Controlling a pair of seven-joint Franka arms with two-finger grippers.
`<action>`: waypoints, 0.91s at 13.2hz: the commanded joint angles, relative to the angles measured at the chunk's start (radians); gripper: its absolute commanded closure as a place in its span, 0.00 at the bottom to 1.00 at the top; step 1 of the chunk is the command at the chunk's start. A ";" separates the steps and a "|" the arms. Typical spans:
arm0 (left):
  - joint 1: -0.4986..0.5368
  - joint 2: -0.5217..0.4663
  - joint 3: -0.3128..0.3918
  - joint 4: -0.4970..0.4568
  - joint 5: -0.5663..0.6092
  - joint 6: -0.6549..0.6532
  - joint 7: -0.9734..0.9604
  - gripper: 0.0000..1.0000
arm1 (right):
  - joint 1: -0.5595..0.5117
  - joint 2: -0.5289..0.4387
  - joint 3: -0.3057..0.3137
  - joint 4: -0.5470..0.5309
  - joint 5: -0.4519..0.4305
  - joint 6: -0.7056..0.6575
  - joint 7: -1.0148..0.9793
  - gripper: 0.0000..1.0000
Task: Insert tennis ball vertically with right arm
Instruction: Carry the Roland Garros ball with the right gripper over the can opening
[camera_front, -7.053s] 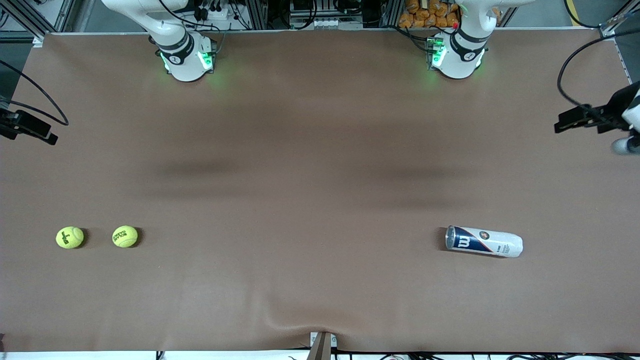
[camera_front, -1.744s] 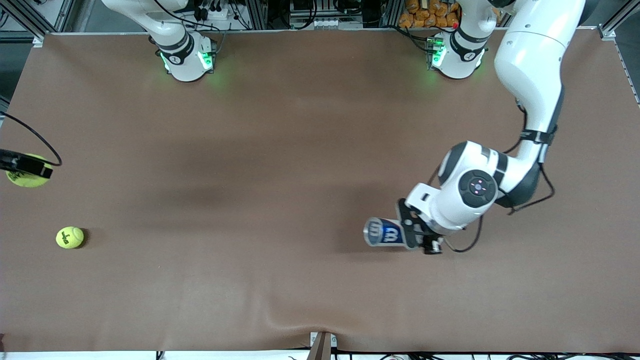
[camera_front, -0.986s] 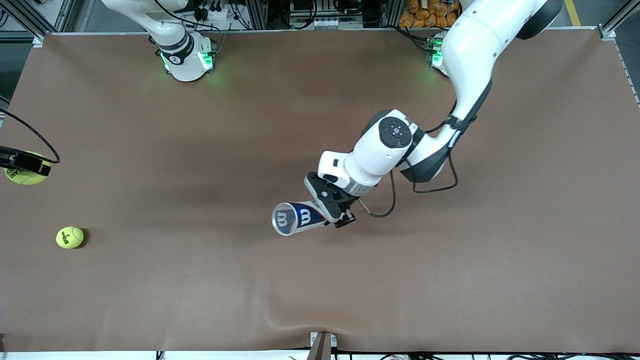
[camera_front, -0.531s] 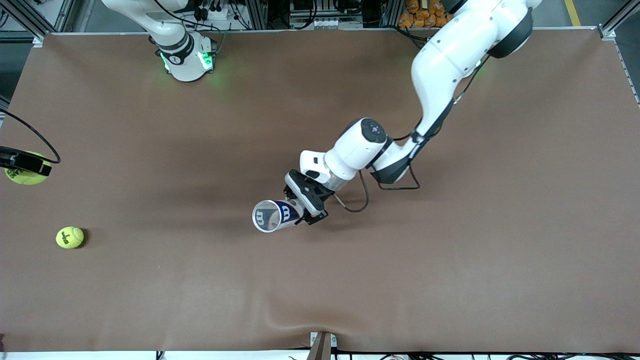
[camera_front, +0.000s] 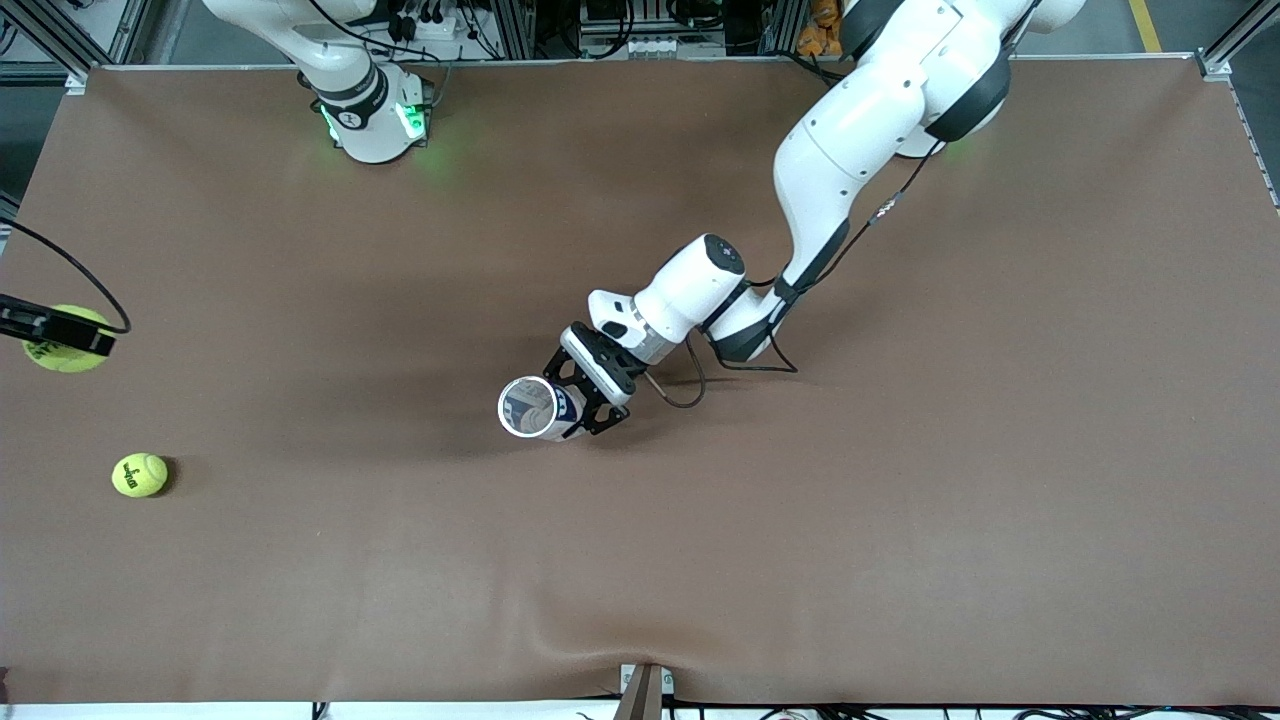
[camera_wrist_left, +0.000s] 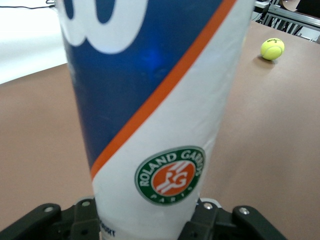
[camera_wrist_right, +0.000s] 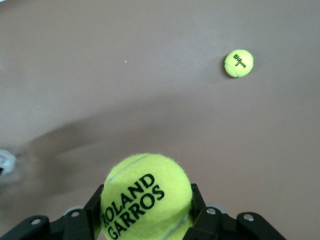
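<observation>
1. I see the right gripper (camera_wrist_right: 145, 220) clamped on a fuzzy yellow-green tennis ball printed "ROLAND GARROS" (camera_wrist_right: 146, 196), held in the air over the right arm's end of the brown table (camera_front: 900, 560); in the front view the ball (camera_front: 60, 340) shows at that edge under a black part of the gripper.
2. My left gripper (camera_front: 585, 392) is closed around the lower end of a white, blue and orange cylindrical ball can with a green Roland Garros badge (camera_wrist_left: 155, 100), holding it over the middle of the table.
3. The can (camera_front: 535, 408) stands nearly upright, its round open mouth facing up toward the front camera.
4. A second yellow-green tennis ball marked Wilson (camera_front: 139, 474) lies on the table near the right arm's end, nearer the table's front edge than the held ball.
</observation>
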 joint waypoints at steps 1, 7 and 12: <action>-0.086 0.041 0.080 0.024 -0.057 0.086 -0.012 0.44 | 0.072 0.001 0.002 -0.007 0.008 0.023 0.180 1.00; -0.145 0.083 0.132 0.024 -0.110 0.146 -0.012 0.40 | 0.272 0.081 0.002 -0.007 0.009 0.139 0.571 1.00; -0.148 0.097 0.132 0.026 -0.110 0.151 -0.012 0.39 | 0.445 0.191 0.001 -0.007 -0.010 0.285 0.866 1.00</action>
